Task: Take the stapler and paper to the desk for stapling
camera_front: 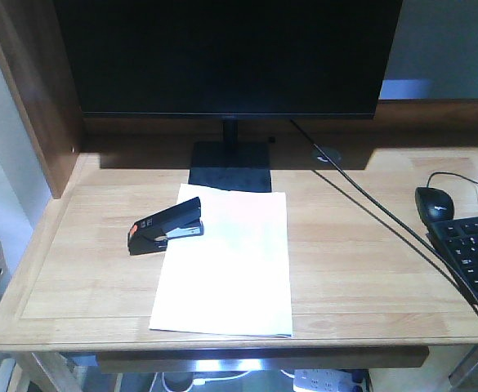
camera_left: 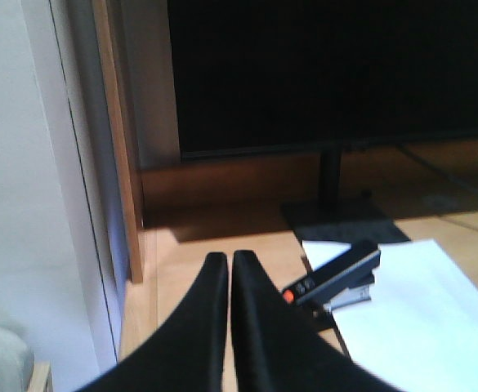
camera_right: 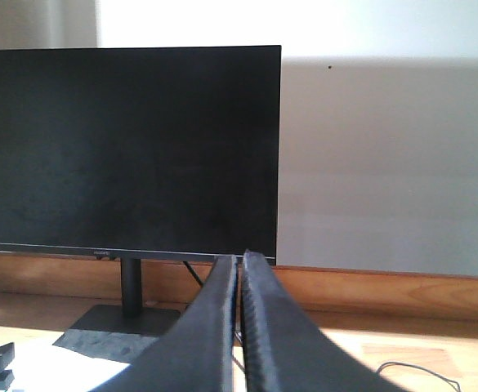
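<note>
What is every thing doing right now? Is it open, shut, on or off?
stapler: lying with its front end on the paper's left edge, arm raised a little
paper: flat on the desk, no clear staple showing
desk: holding it all
monitor: screen dark
left gripper: shut, empty
right gripper: shut, empty
mouse: resting, untouched
keyboard: resting, untouched

The desk (camera_front: 361, 269) carries paper (camera_front: 226, 265), stapler (camera_front: 165, 226), monitor (camera_front: 230, 57), mouse (camera_front: 435, 202), keyboard (camera_front: 475, 255).

1 stapler (camera_front: 166, 226), 1 paper (camera_front: 226, 265) stack, 1 monitor (camera_front: 226, 55).
</note>
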